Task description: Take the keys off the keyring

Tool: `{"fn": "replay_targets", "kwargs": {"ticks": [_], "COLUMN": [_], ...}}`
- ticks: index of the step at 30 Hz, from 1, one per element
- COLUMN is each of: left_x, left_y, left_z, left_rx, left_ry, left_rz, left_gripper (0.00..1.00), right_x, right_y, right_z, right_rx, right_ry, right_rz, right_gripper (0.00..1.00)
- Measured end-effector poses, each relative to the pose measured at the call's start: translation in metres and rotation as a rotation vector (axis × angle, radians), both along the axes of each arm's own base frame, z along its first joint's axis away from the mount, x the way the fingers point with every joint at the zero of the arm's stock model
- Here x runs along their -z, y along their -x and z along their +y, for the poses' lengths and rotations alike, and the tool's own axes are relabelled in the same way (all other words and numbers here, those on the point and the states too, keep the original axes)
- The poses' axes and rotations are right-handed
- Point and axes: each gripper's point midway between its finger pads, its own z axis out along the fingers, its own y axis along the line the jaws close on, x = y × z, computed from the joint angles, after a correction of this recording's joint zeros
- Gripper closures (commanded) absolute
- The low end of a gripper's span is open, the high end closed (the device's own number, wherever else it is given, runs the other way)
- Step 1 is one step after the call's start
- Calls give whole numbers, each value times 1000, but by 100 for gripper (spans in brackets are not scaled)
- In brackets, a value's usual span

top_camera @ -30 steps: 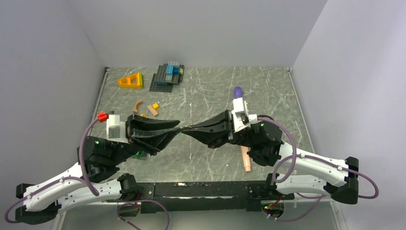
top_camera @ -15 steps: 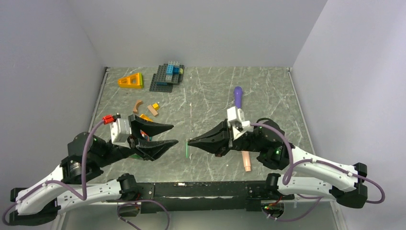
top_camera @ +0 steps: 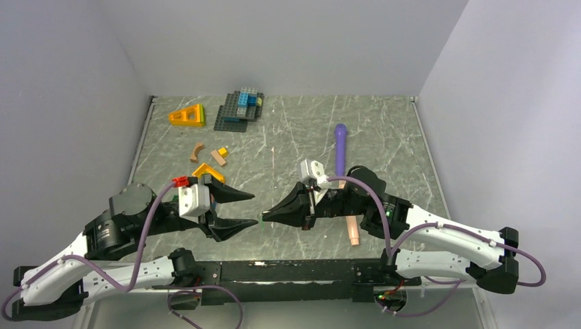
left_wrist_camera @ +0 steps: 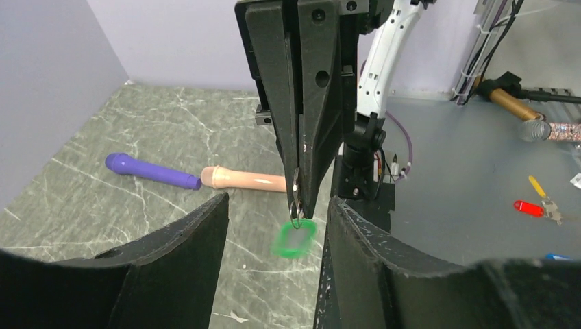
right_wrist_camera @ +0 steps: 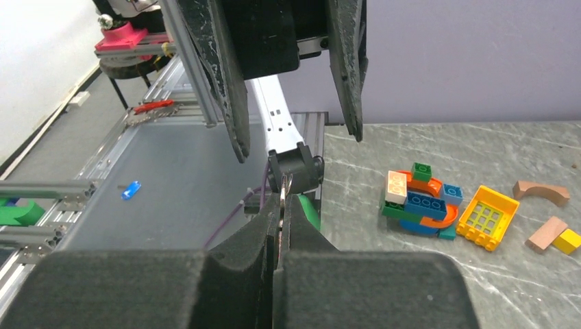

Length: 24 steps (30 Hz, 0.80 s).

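Note:
My right gripper (top_camera: 266, 215) is shut on the thin metal keyring (left_wrist_camera: 296, 208), which sticks out past its fingertips (right_wrist_camera: 285, 186). A key with a bright green head (left_wrist_camera: 293, 240) dangles from the ring, blurred, just below the gripper, and shows as a green speck (top_camera: 262, 221) in the top view. My left gripper (top_camera: 254, 209) faces the right one tip to tip. It is open, its two fingers (left_wrist_camera: 185, 267) stand either side of the ring and key, and it touches neither.
A purple stick (top_camera: 340, 140) and a tan stick (top_camera: 353, 232) lie end to end behind the right arm. Toy bricks sit at the back left: a yellow wedge (top_camera: 187, 115), a grey baseplate with blue bricks (top_camera: 240, 110), small loose pieces (top_camera: 209, 156).
The left gripper has opened and let go of the ring. Both arms have drawn back toward the near edge and lower. The right gripper has stayed shut on the keyring.

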Motion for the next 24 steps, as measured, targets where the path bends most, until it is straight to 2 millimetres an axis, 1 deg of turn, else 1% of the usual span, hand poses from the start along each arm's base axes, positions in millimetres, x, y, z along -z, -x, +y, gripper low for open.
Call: {"fn": "replay_targets", "kwargs": {"ticks": [4,8,15,18,20,24], "left_x": [8,11,12,14,16,18], "left_y": [0,0,0,0,0,2], "left_z": [-3,-3,-3,-5,-7,-10], "left_rx": [8,12,15,19,23,36], "left_ry": [-27,-38,-45,-52,-60,-67], "left_rz": [-5,-7,-7,-4,1,9], "left_gripper": [49,55,59,64,71,96], "right_x": [2,2,1,-2,-2,-1], "right_y": [1,2,5,5,5,3], "right_z": [1,1,1,2,3,3], "right_rx": [-9,-13,-31,-35,-35,-27], "right_ry": [8,9,8,5,4,8], "right_rz": [2,2,0,-1,-1,0], "right_gripper": [100,100,100,100,100,100]}}
